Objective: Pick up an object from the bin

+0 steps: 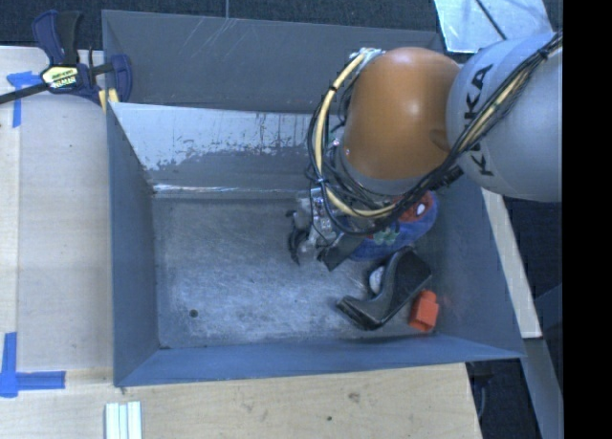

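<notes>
My gripper (306,234) hangs low over the bin floor, right of the middle and just under the arm's orange dome. Nothing can be made out in it. To its front right lies a black clamp-like tool (390,294) with an orange end piece (424,311), near the bin's front right corner. Behind that tool, a blue thing (418,220) with red and green patches lies against the right wall, partly hidden by the arm's cables.
The arm and its dome cover the back right of the bin. The grey floor stretches bare to the left of the gripper, with a small dark speck near the front left. Sloped walls close in on all sides.
</notes>
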### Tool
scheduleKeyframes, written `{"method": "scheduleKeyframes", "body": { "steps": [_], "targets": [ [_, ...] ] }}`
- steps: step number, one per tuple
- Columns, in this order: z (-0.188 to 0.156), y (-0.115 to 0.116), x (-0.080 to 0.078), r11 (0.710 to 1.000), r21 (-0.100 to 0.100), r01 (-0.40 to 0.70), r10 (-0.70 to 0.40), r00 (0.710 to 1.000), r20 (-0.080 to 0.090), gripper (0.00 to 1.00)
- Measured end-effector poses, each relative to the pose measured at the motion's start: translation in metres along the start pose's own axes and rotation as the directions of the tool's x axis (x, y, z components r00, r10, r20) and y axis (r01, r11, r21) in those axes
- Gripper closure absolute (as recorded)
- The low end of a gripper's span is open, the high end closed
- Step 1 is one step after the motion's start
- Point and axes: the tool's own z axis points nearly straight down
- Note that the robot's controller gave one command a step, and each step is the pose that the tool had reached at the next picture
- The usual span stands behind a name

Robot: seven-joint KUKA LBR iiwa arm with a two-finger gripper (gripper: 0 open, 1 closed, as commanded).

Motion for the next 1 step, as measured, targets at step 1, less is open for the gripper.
{"method": "scheduleKeyframes", "body": {
  "steps": [1],
  "targets": [
    [-0.1044,0.0000,-0.0086,0.999,0.001,-0.034,0.034,0.999,0.001,1.00]
  ]
}}
